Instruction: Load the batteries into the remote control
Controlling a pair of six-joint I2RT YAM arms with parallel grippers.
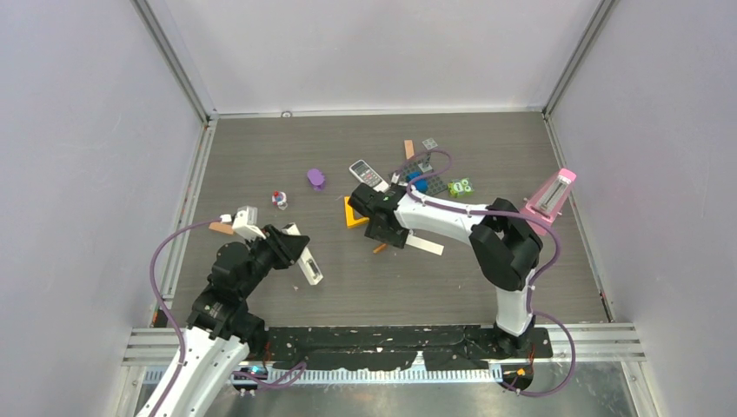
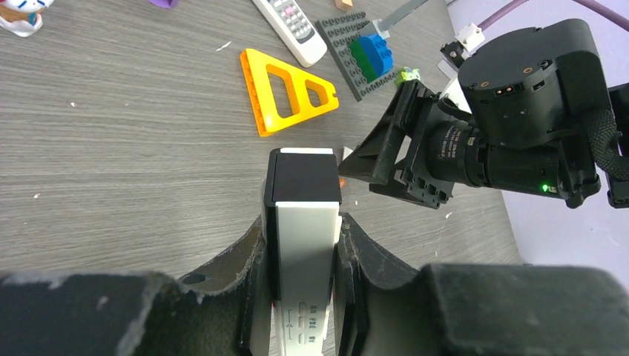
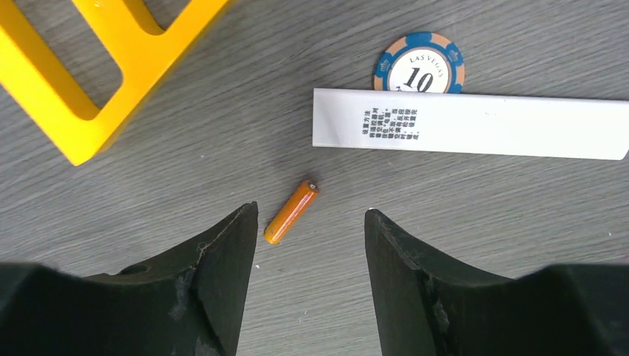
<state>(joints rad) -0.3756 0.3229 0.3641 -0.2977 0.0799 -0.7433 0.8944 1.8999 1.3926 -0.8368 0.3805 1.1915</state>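
The remote control (image 2: 304,245), a white handset with a black end, is held up over the left half of the table (image 1: 306,259). My left gripper (image 2: 303,222) is shut on it, one finger on each long side. At the table's middle my right gripper (image 1: 387,234) hangs low over the wood, open. A small orange battery (image 3: 291,213) lies on the table just ahead of its left fingertip, apart from both fingers. My right gripper (image 3: 310,210) has nothing between its jaws. The battery shows in the right wrist view.
A white printed strip (image 3: 467,126) and a poker chip (image 3: 419,63) lie just beyond the orange battery. A yellow triangle frame (image 2: 289,89), a second grey-keyed remote (image 1: 368,174) and a grey brick plate (image 2: 363,59) lie further back. A pink object (image 1: 552,195) stands at the right wall.
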